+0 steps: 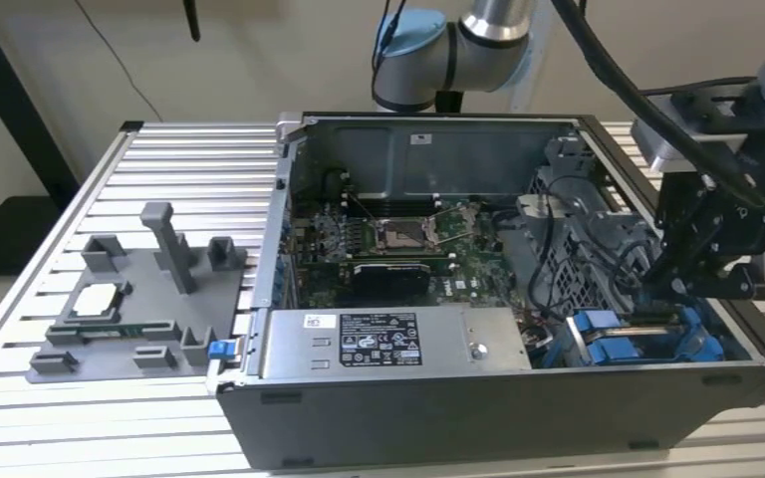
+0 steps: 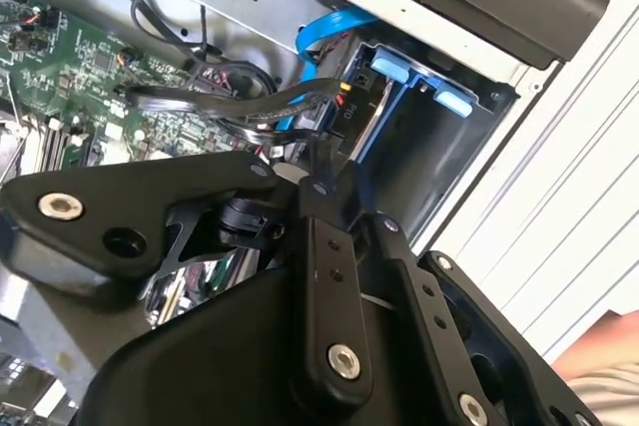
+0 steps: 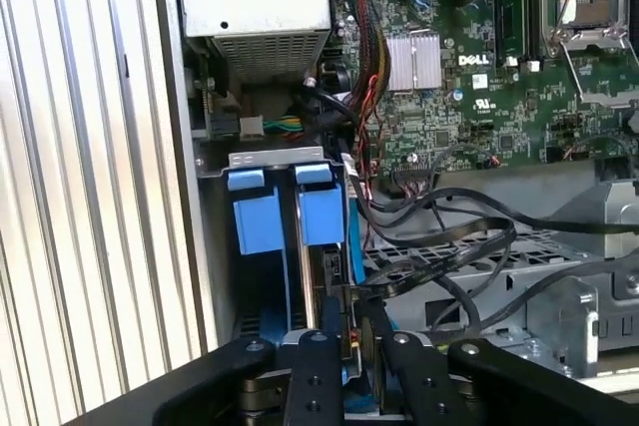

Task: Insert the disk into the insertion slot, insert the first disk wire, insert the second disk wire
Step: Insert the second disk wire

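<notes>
The disk point(image 3: 321, 214) stands on edge in its blue carrier inside the insertion slot point(image 3: 213, 246), a grey bay at the case's front corner on the exterior view's right point(image 1: 696, 337). My gripper point(image 1: 664, 287) reaches down into the case right over that bay. In both wrist views its fingertips point(image 3: 349, 334) point(image 2: 305, 179) are at the disk's rear edge, open and holding nothing. Black cables point(image 2: 215, 102) and a blue cable point(image 2: 312, 39) run from there toward the motherboard.
The open computer case point(image 1: 489, 403) sits on a slatted metal table point(image 1: 170, 159). Inside are the motherboard point(image 1: 389, 239), a silver power-supply box point(image 1: 382, 344) and a metal cage point(image 3: 519, 286). A grey fixture with parts point(image 1: 130, 309) lies on the exterior view's left. A person's hand point(image 2: 604, 366) is near.
</notes>
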You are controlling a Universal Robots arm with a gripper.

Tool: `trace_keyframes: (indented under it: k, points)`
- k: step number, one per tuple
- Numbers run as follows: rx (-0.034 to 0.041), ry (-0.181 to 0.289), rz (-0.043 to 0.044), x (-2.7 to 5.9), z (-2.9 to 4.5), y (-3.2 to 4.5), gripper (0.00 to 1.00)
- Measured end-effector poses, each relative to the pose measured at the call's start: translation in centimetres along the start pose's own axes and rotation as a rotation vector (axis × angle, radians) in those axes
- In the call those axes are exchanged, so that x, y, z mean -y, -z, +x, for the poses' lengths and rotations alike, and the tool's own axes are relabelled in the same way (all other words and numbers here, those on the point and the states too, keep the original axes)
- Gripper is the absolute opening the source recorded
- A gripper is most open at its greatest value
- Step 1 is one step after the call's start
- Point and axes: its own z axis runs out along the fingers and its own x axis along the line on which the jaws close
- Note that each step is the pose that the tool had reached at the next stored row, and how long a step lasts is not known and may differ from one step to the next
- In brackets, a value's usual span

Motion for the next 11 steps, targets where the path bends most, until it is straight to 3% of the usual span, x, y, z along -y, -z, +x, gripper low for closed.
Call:
trace_keyframes:
  k: [11]
  points:
    - [0.0001, 0.0, 0.0, 0.06, -0.19, 1.54, 1.0]
